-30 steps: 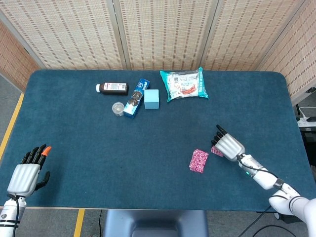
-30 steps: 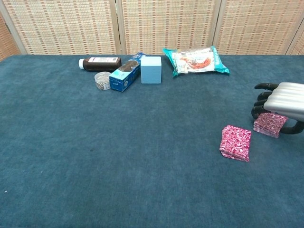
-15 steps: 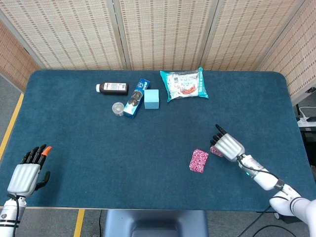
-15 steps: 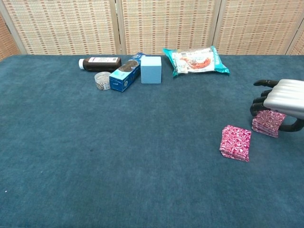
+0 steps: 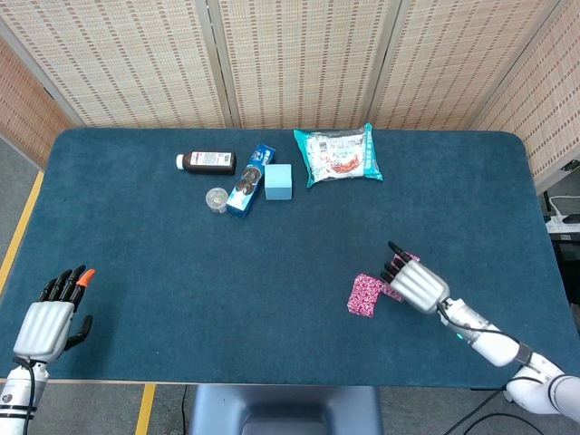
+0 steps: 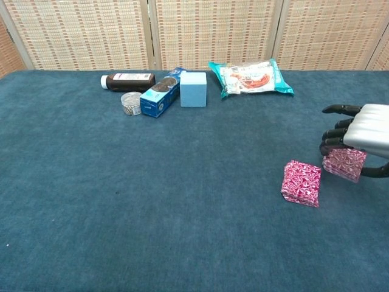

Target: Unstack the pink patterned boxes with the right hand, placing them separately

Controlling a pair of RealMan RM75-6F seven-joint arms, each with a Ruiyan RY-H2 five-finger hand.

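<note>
One pink patterned box (image 5: 364, 295) (image 6: 301, 182) lies on the blue table at the right front. My right hand (image 5: 417, 283) (image 6: 364, 129) is just right of it and grips a second pink patterned box (image 6: 344, 163) between its dark fingers and thumb. In the head view only slivers of that box (image 5: 392, 292) show under the hand. The two boxes sit close together, and I cannot tell whether they touch. My left hand (image 5: 50, 317) is held above the table's front left edge, fingers straight, holding nothing; the chest view does not show it.
At the back of the table lie a brown bottle (image 6: 128, 80), a small round tin (image 6: 130, 103), a blue cookie box (image 6: 159, 95), a light blue cube (image 6: 193, 89) and a teal snack bag (image 6: 250, 77).
My right hand has moved toward the robot and a little leftward with its box, ending closer to the lying box. The left hand has not moved.
</note>
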